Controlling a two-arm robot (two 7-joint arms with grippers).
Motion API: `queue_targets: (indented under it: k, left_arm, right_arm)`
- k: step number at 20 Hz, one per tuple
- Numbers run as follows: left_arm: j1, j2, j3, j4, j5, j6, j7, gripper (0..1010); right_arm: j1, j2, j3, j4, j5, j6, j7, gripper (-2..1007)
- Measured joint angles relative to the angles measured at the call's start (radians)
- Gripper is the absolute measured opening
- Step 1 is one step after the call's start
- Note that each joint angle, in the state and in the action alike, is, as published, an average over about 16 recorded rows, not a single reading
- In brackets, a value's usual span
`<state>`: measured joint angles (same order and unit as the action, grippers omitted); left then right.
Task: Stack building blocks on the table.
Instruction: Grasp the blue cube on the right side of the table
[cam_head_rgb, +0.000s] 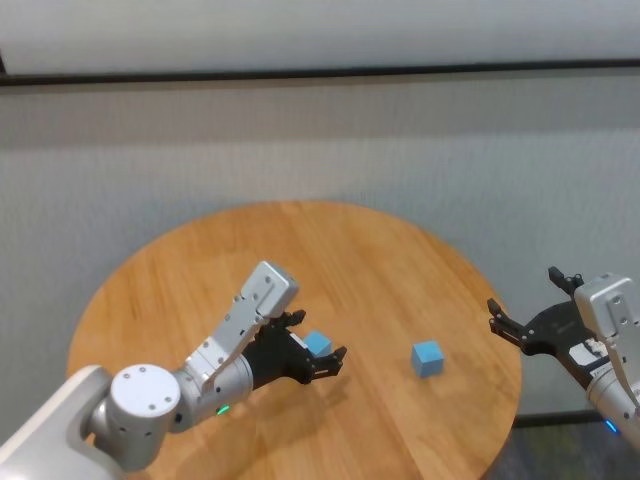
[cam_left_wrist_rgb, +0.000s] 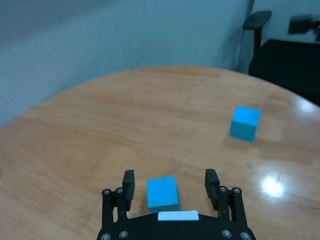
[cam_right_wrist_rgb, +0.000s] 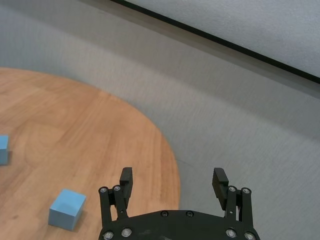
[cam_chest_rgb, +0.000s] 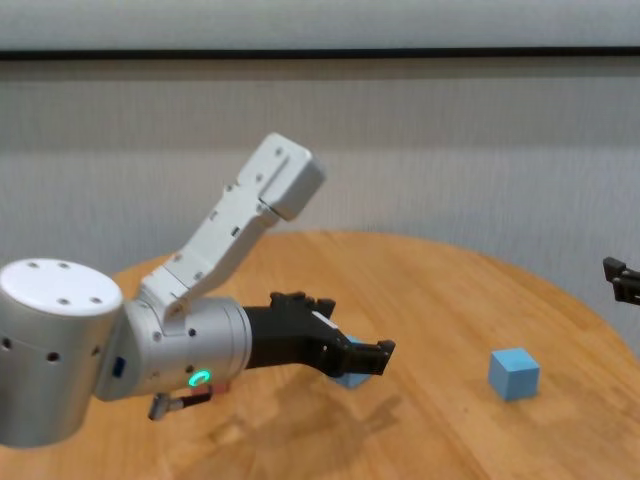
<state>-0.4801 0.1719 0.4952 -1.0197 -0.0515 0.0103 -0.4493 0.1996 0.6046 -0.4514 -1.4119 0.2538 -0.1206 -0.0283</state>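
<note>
The round wooden counter (cam_head_rgb: 200, 270) carries two light blue blocks. The left tool (cam_left_wrist_rgb: 170, 187) sits low with jaws spread either side of the near block (cam_left_wrist_rgb: 162, 192), not pinching it. The right tool (cam_right_wrist_rgb: 172, 182) hangs spread beyond the counter's edge, idle; the far block (cam_head_rgb: 428, 357) lies well apart.
</note>
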Motion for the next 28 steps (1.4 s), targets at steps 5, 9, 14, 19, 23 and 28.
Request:
queue_targets:
  k: [5,9,14,19,23,28]
  left_arm:
    - [0.055,0.056,-0.016,-0.129,-0.020,0.012,-0.010,965]
    - [0.097,0.107,-0.032,-0.219,-0.038,0.016,-0.017,997]
    - [0.155,0.184,-0.061,-0.318,-0.066,0.010,-0.032,1003]
    - [0.204,0.252,-0.091,-0.393,-0.100,0.002,-0.049,1003]
    - [0.231,0.291,-0.108,-0.432,-0.120,-0.003,-0.061,1003]
    - [0.246,0.311,-0.120,-0.453,-0.137,-0.004,-0.069,1003]
  right_arm:
    - [0.000,0.000,0.000,0.000,0.000,0.000,0.000,1005]
    - [0.000,0.000,0.000,0.000,0.000,0.000,0.000,1005]
    - [0.000,0.000,0.000,0.000,0.000,0.000,0.000,1005]
    - [0.000,0.000,0.000,0.000,0.000,0.000,0.000,1005]
    - [0.000,0.000,0.000,0.000,0.000,0.000,0.000,1005]
    - [-0.002,-0.007,0.004,-0.009,0.012,0.015,0.004,1005]
